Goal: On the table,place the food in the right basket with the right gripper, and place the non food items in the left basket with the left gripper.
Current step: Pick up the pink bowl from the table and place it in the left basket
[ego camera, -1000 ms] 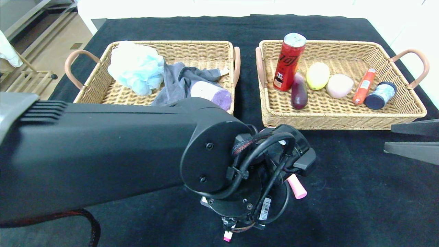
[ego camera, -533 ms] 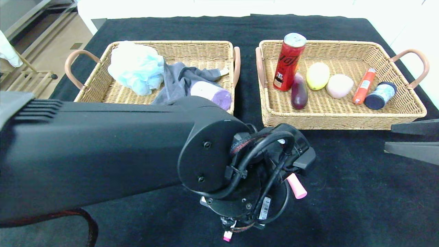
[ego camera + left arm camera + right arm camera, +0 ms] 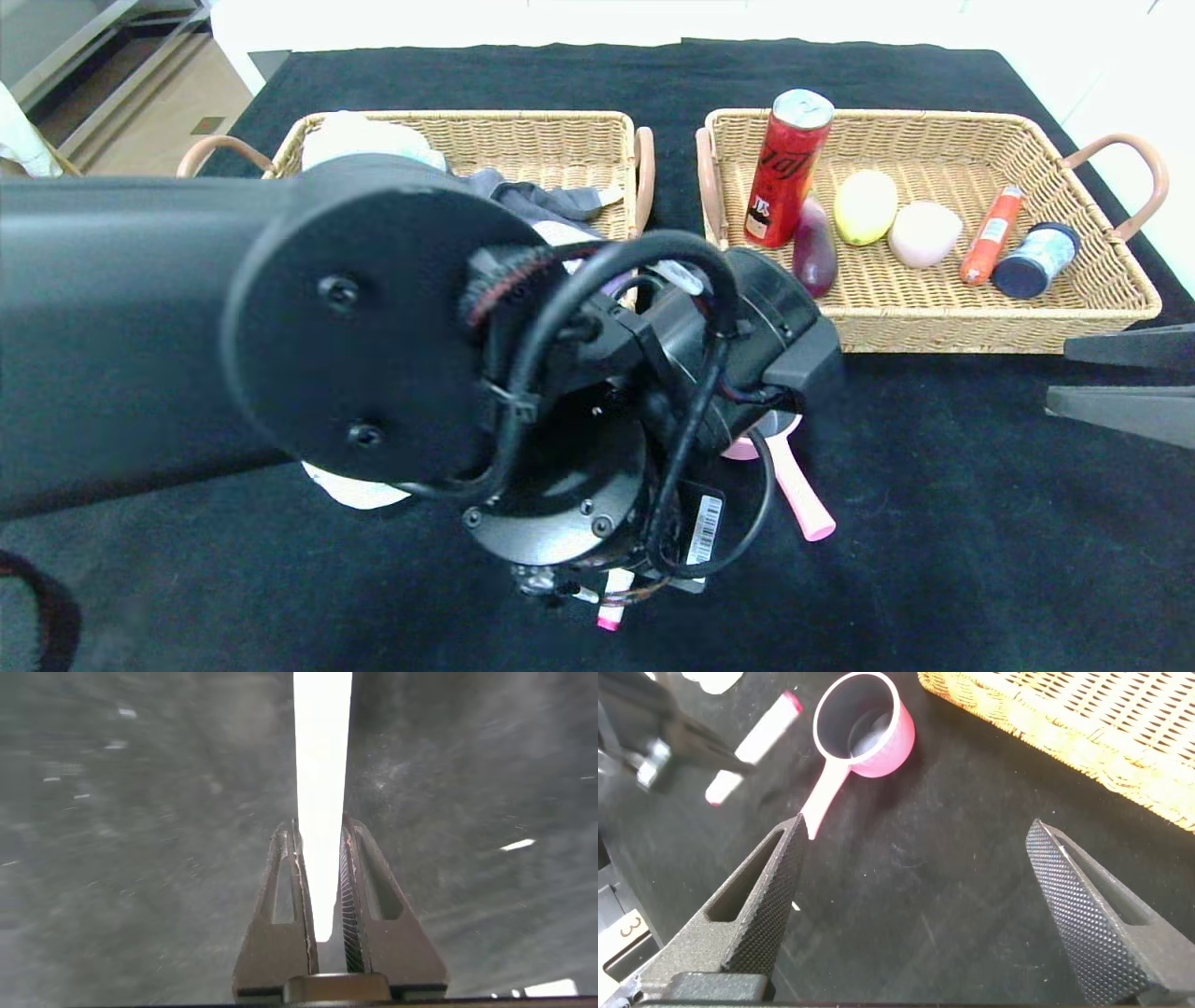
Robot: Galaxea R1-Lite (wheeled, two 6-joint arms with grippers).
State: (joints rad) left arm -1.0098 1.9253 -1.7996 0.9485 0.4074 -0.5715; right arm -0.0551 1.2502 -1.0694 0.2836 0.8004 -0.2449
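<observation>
A slim white stick-like item is clamped between the fingers of the left gripper, which are drawn nearly together on its narrow body. In the left wrist view it runs straight up the middle of the frame from between the fingertips to the top edge. In the head view only a pink-tipped end of it shows, low in the centre of the frame beneath the bulky left arm. It is judged to be light, stiff and smooth, so a grip across its width near one end, as is held now, seems adequate, though slipping is possible if the hold is loosened.

A pink scoop lies on the black table, at the upper centre of the right wrist view, with its handle pointing down and left. In the head view it is seen just right of centre, partly hidden by the left arm. It is judged to be light, rigid plastic, best taken by the handle.

The left basket sits at upper left of the head view, the right basket at upper right. The right gripper is held wide apart, empty, at the right edge of the head view.
</observation>
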